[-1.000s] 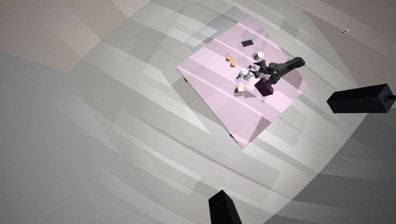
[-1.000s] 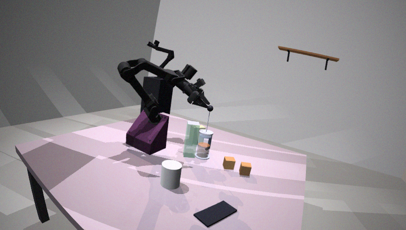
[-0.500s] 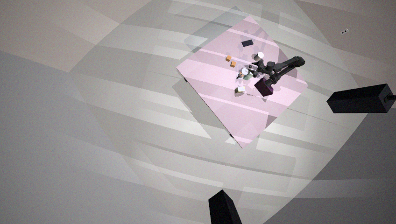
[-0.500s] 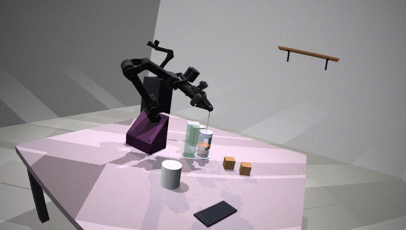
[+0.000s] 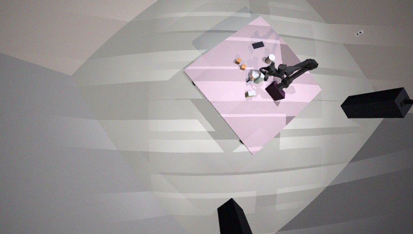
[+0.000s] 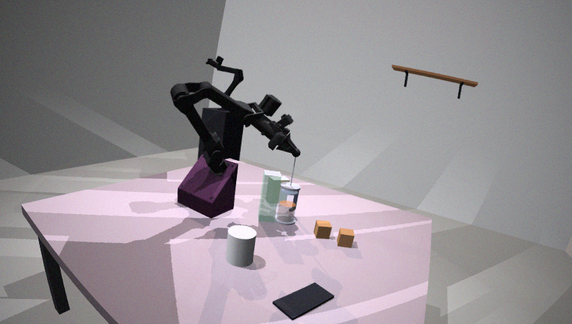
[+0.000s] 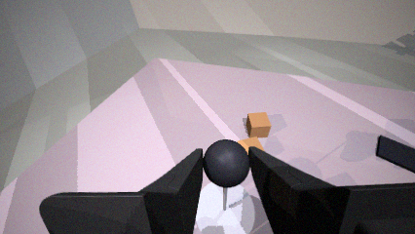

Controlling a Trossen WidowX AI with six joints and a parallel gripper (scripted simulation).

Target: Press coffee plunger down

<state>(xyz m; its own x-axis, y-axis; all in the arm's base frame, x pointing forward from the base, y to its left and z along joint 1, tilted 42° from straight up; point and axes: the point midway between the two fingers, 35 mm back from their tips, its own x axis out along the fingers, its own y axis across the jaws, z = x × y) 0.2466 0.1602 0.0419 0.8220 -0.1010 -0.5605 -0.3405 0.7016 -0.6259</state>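
The coffee press point(image 6: 286, 216) stands upright on the pink table point(image 6: 132, 256). It has clear walls, a pale lid and orange-brown contents. The thin plunger rod point(image 6: 293, 170) point(image 7: 225, 199) stands well out of the lid, with a black ball knob point(image 7: 226, 168) point(image 6: 296, 152) on top. My gripper point(image 7: 225, 153) point(image 6: 295, 151) comes down at a slant from the arm's side and is shut on the knob, one finger touching each side. The lower press is hidden in the wrist view.
A green block point(image 6: 266, 202) stands close beside the press. A cream box point(image 5: 250, 93) is also near it. Two orange cubes point(image 6: 322, 229) point(image 6: 345, 237) lie on the other side. A white cylinder point(image 6: 241, 248) point(image 5: 271, 57) and a dark flat slab point(image 6: 303, 301) point(image 7: 396, 153) are farther off.
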